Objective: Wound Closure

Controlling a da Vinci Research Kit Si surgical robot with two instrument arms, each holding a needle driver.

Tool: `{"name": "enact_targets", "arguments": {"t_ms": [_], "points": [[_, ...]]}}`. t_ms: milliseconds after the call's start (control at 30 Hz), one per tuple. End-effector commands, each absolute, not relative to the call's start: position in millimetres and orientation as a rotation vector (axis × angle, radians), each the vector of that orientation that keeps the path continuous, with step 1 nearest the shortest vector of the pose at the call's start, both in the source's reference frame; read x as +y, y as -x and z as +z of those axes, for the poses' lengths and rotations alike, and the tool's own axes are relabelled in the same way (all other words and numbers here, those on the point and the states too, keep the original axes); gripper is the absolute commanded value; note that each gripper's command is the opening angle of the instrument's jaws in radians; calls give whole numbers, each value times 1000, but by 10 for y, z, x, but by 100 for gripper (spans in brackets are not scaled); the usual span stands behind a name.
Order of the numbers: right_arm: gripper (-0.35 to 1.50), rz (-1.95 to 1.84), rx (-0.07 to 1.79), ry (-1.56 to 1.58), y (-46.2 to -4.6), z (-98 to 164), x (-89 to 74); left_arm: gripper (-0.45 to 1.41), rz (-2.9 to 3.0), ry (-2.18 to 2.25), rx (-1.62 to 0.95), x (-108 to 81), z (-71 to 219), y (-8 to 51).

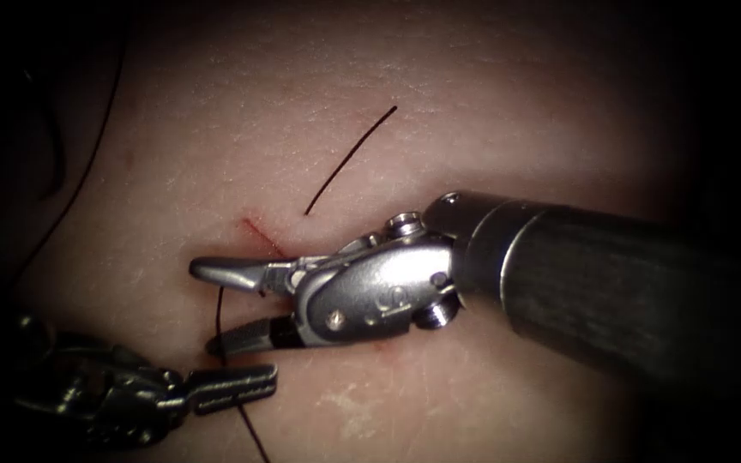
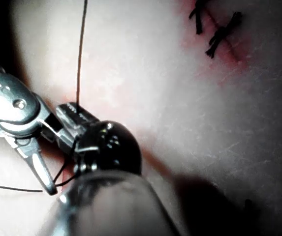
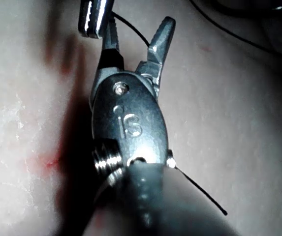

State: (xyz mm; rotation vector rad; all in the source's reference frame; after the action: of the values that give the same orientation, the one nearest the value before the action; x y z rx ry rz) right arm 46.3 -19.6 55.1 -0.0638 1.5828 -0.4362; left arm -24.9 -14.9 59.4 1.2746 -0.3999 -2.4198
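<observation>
The right tool [image 1: 203,307] reaches in from the right, its jaws open over the lower end of the cut [image 1: 261,235], a short red line in the tissue [image 1: 490,111]. A dark thread [image 1: 221,321] runs down between those open jaws without being gripped. Just below, the left tool [image 1: 261,381] is shut on this same thread. The left wrist view has the thread [image 2: 80,54] passing through the left tool's jaws [image 2: 73,111], with the right tool [image 2: 13,105] beside them. In the right wrist view the right tool's open jaws [image 3: 138,30] straddle the thread [image 3: 131,29].
A loose length of thread [image 1: 349,161] lies on the tissue to the right of the cut. Another strand [image 1: 87,171] curves down the far left. Two tied stitches with cut ends [image 2: 219,34] sit further along the wound. Red fluid [image 3: 49,161] stains the tissue.
</observation>
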Motion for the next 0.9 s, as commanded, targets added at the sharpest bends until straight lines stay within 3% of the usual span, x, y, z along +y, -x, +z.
{"name": "enact_targets", "arguments": {"t_ms": [33,300,333,367,400,433,600,900], "points": [[-35,-471,1580,48,-474,559,-204,-45,-2420,-1277,-397,-156,601,254],[-35,-476,1559,56,-473,567,-203,-45,-2410,-1289,-390,-154,602,249],[-35,-469,1549,62,-471,568,-201,-10,-2405,-1296,-387,-153,602,249],[-35,-461,1542,68,-470,569,-199,42,-2397,-1307,-382,-152,603,249],[-35,-451,1532,75,-469,571,-197,76,-2401,-1316,-385,-151,604,249],[-35,-445,1520,89,-468,573,-195,86,-2411,-1337,-405,-150,604,249],[-35,-331,1448,71,-461,589,-179,111,-2446,-1458,-555,-151,604,251],[-35,-220,1382,47,-458,622,-153,104,-2441,-1542,-756,-149,610,266]]}}
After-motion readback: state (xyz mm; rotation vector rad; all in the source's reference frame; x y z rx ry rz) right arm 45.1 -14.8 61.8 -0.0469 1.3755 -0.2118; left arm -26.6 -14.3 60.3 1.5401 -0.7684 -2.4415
